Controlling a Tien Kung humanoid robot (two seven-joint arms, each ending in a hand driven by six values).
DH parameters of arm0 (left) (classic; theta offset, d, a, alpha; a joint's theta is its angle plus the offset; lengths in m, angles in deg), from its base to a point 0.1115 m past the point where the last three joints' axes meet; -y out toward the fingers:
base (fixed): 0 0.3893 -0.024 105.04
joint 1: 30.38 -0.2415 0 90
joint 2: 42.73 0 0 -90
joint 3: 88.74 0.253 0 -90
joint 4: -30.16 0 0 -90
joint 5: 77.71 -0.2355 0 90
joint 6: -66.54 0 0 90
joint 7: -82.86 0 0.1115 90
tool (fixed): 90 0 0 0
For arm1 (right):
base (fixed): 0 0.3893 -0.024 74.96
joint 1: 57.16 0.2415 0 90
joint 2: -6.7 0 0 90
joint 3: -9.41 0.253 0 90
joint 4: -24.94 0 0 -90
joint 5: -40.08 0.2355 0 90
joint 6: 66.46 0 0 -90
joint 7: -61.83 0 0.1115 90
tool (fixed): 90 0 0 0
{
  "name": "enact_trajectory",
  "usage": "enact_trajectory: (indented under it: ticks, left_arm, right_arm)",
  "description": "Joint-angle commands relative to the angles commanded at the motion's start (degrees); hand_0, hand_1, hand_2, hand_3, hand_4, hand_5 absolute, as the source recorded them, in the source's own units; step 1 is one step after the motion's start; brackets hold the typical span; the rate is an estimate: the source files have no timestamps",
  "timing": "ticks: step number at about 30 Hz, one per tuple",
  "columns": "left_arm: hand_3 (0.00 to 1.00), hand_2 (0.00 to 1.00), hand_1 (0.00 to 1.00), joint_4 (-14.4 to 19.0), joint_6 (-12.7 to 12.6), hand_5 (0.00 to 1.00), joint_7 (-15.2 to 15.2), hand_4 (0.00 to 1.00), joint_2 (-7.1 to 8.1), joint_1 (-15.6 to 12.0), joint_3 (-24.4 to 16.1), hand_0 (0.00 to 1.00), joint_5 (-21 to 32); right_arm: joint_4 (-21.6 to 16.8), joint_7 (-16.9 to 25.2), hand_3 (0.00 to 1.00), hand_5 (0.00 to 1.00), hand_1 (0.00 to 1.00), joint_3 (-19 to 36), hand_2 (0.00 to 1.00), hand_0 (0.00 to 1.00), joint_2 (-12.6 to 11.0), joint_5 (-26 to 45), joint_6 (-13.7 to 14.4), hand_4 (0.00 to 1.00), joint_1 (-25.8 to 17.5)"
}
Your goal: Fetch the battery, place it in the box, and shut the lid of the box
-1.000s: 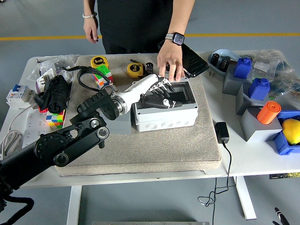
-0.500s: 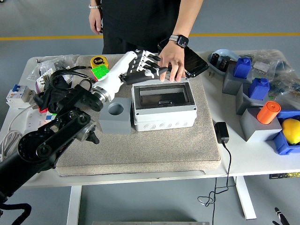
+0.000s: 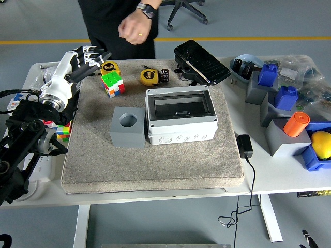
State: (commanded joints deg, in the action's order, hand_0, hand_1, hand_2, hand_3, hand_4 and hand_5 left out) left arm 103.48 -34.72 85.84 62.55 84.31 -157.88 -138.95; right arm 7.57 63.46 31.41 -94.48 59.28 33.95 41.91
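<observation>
Now the left hand [image 3: 85, 57], fingers spread and empty, is pulling away to the far left of the grey plastic box [image 3: 181, 116], whose clear lid [image 3: 179, 105] is lying shut. The person's hand [image 3: 133, 28] is withdrawing too. The battery is hidden, probably inside; the task seems finished.

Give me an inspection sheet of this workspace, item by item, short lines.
Surface: white table with a beige mat on it.
Job's things: grey box on the mat, lid shut; battery not visible.
Clutter: grey block with a round hole, puzzle cube, yellow tape measure, orange cylinder.
Hands: left hand raised at the mat's far left corner, fingers relaxed, holding nothing; right nothing seen.
Cables: black adapter, its cord hanging off the near edge.
Surroundings: a person's hand beyond the far edge.
</observation>
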Motion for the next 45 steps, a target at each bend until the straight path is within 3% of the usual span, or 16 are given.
enact_trajectory:
  ticks: [6,45]
  left_arm:
    - [0.616,0.598,0.643,0.1,0.3,0.433,0.1,0.973,1.33,-1.6,-1.9,0.619,0.4]
    - [0.614,0.603,0.644,0.0,1.5,0.427,0.6,0.970,3.18,-2.3,-2.0,0.610,-0.4]
  right_arm:
    - [0.2,-0.5,0.598,0.615,0.664,-0.9,0.654,0.727,0.0,0.5,-0.4,0.998,0.1]
    - [0.0,-1.1,0.600,0.620,0.667,-1.6,0.655,0.726,-1.3,-0.1,-0.9,0.998,0.9]
